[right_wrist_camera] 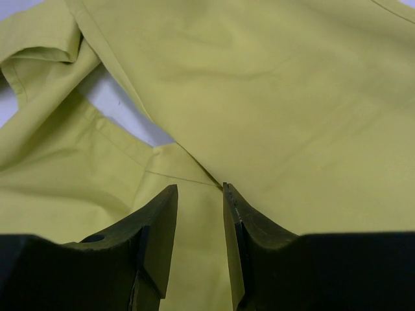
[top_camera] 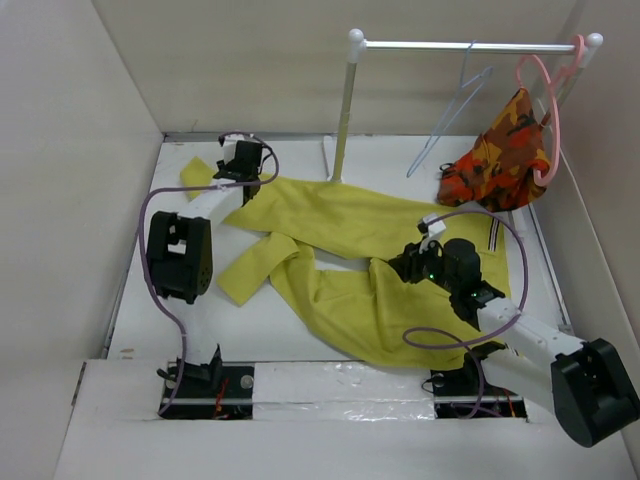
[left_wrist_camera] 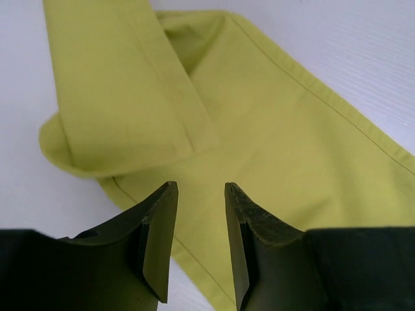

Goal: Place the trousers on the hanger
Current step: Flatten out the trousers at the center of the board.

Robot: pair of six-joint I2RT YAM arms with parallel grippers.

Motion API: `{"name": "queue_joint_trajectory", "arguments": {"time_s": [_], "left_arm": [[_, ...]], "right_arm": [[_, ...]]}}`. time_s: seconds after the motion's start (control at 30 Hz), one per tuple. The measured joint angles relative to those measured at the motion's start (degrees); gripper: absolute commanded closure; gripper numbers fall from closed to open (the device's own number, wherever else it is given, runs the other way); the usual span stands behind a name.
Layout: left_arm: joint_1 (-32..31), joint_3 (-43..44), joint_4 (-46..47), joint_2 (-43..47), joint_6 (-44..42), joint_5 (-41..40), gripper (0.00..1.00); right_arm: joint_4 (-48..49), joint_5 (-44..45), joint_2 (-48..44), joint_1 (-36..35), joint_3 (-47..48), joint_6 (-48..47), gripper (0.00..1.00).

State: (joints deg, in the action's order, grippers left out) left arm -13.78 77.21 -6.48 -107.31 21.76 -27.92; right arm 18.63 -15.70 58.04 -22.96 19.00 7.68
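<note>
The mustard-yellow trousers lie spread and crumpled on the white table, the striped waistband at the right. The pale-blue wire hanger hangs empty on the rail. My left gripper is open and empty, low over a folded leg end at the far left. In the left wrist view the cloth lies under the gripper. My right gripper is open and empty over the middle of the trousers. In the right wrist view its tips hover at a seam of the cloth.
A white rail on a post stands at the back. A pink hanger on it carries an orange-red camouflage garment. White walls enclose the table on three sides.
</note>
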Motion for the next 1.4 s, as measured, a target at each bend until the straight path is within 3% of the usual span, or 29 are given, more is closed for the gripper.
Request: {"name": "queue_joint_trajectory", "arguments": {"time_s": [0.27, 0.57, 0.77, 0.87, 0.9, 0.93, 1.2, 1.33, 1.4], "left_arm": [[-0.1, 14.2, -7.3, -11.6, -12.8, -1.1, 0.65], [-0.1, 18.8, -12.6, -18.1, -17.7, -3.0, 0.61], [0.0, 21.6, -13.1, -20.3, -19.5, -4.8, 0.69], [0.2, 21.6, -13.3, -20.5, -19.8, -5.4, 0.83], [0.4, 21.6, -13.2, -20.5, -19.8, -5.7, 0.95], [0.5, 21.6, -13.1, -20.5, -19.7, -6.0, 1.0], [3.6, 18.4, -10.2, -18.4, -17.4, -10.8, 1.0], [8.4, 14.0, -9.1, -12.7, -14.4, -14.1, 1.0], [11.6, 13.8, -9.0, -10.8, -13.4, -16.1, 0.95]], "right_arm": [[0.2, -0.8, -1.5, -0.9, 0.0, -0.4, 0.6], [0.2, -0.6, -1.7, -1.9, 0.0, -1.0, 0.59], [0.1, -0.2, -0.6, -2.3, 0.0, -1.5, 0.59], [0.1, 0.3, -0.6, -2.3, 0.0, -1.5, 0.59], [0.1, 0.4, -0.5, -2.3, 0.0, -1.6, 0.59], [0.1, 0.5, -0.5, -2.3, 0.0, -1.7, 0.59], [0.0, 1.0, 0.5, -2.5, 0.1, -1.9, 0.59], [0.0, 1.2, 0.7, -3.0, 0.2, -1.9, 0.59], [0.0, 1.2, 1.0, -3.3, 0.2, -1.9, 0.59]]}}
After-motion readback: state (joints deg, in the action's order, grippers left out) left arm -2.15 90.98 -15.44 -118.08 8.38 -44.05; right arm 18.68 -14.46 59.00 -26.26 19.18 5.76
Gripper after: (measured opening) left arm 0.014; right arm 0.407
